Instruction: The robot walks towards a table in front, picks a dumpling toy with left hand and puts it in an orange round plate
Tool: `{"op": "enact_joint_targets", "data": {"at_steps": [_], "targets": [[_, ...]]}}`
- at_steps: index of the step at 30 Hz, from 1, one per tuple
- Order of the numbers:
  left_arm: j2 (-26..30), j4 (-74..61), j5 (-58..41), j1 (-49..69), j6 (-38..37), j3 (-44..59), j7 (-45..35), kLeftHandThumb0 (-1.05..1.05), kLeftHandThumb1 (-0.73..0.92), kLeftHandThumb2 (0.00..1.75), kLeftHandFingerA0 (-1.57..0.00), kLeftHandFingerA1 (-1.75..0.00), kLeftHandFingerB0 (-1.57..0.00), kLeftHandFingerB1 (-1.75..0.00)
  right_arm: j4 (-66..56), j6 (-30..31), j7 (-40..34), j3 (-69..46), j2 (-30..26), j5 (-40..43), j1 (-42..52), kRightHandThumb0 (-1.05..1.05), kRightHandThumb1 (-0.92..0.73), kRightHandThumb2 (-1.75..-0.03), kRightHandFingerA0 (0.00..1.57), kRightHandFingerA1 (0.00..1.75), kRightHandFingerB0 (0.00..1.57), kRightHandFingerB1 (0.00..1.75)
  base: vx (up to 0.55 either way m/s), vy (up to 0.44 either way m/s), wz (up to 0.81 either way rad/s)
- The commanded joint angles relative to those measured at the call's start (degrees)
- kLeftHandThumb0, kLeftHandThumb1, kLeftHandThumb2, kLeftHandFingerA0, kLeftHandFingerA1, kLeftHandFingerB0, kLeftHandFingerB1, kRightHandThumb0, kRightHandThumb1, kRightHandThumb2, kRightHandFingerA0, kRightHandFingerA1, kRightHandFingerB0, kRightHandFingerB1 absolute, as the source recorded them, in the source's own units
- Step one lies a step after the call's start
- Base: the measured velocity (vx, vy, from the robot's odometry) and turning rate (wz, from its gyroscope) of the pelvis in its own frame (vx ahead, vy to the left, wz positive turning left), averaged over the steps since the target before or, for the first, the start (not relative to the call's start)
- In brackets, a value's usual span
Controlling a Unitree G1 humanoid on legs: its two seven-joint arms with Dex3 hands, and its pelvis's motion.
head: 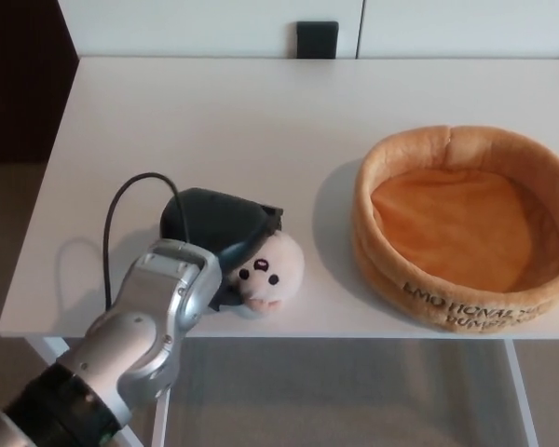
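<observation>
STEP: grasping | left hand (219, 228) black, draped over small cream plush dumpling toy with stitched face (268, 272); fingers' closure hidden, cannot tell | TOY: near front edge of white counter (214, 112), well left of orange round plush plate (464, 223) | HANDLING: likely light, soft, squashy; best pinched across plump body

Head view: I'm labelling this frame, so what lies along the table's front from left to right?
Left hand → dumpling toy → orange plate, all on the white table.
</observation>
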Motion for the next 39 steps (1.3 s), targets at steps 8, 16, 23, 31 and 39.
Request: {"op": "enact_joint_targets", "data": {"at_steps": [8,16,23,31,39], "targets": [[-14.43,-6.92,-22.27,3.31,-6.22,27.08,8.88,-0.24,0.69,0.61,-1.13,-0.85,-0.91,-0.55,0.2,1.65,1.16,-0.01,-0.77,-0.12,-0.84,-0.49,-0.65,-0.59,0.74,0.72,0.31,0.3,0.0,0.0,0.0],[-14.49,-10.11,-18.1,-2.92,-8.63,25.26,7.05,-0.24,0.68,0.61,-1.14,-0.99,-0.87,-0.53,0.22,1.98,1.29,0.12,-0.1,-0.14,-0.89,-0.55,-0.51,-0.81,0.74,0.79,0.2,0.42,0.0,0.0,0.0],[-14.36,-10.53,-13.95,-6.59,-9.04,19.74,8.88,-0.25,0.66,0.61,-0.95,-1.35,-0.89,-0.55,0.15,2.47,1.67,-0.04,0.03,0.09,-1.26,-0.54,-0.5,-0.81,0.73,0.81,0.21,0.42,0.0,0.0,0.0],[-15.19,-6.19,-9.52,-10.12,-10.69,12.11,13.1,-0.23,0.64,0.59,-0.89,-1.58,-0.92,-0.65,0.06,2.97,1.8,0.16,0.01,-0.07,-1.86,-0.53,-0.51,-0.81,0.74,0.81,0.22,0.43,0.0,0.0,0.0],[-17.99,1.74,-8.58,-14.69,-9.31,8.01,14.27,-0.23,0.62,0.57,-0.82,-1.72,-0.87,-0.87,0.07,2.68,2.03,0.24,0.05,-0.09,-2.09,-0.49,-0.64,-0.59,0.76,1.17,0.3,0.31,0.0,0.0,0.0]]}}
